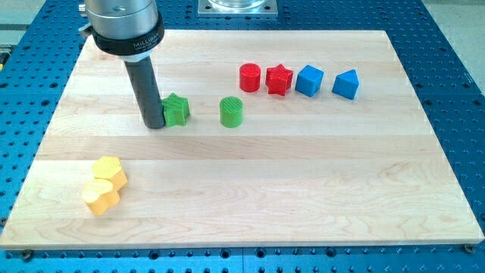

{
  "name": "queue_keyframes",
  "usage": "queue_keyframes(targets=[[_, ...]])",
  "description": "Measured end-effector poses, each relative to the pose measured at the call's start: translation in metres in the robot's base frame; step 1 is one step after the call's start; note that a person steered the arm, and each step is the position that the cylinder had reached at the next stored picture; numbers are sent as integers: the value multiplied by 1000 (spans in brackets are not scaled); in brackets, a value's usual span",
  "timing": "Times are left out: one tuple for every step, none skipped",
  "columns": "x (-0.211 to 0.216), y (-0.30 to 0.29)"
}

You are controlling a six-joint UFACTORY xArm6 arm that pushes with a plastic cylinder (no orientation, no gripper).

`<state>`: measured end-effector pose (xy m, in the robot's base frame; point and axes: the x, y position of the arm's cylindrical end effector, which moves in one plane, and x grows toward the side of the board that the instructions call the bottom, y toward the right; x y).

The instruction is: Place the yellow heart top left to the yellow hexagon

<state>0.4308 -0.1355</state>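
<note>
My tip [155,126], a bare rod without fingers, touches the green plastic star block [176,109]. The yellow plastic heart block [101,196] touches the yellow plastic hexagon block [111,170] near the view's bottom left. It seems light and rigid; I would push its flat side.

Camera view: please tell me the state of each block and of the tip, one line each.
My tip: down on the board, against the green star's left side.
Green star: flat, touching my tip.
Green cylinder: upright, alone.
Red cylinder: upright, beside red star.
Blue cube: apart from blue prism.
Yellow hexagon: touching yellow heart below it.
</note>
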Motion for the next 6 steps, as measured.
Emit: queue_keyframes(targets=[[31,6],[101,42],[162,-7],[167,-55],[136,-79],[85,-96]])
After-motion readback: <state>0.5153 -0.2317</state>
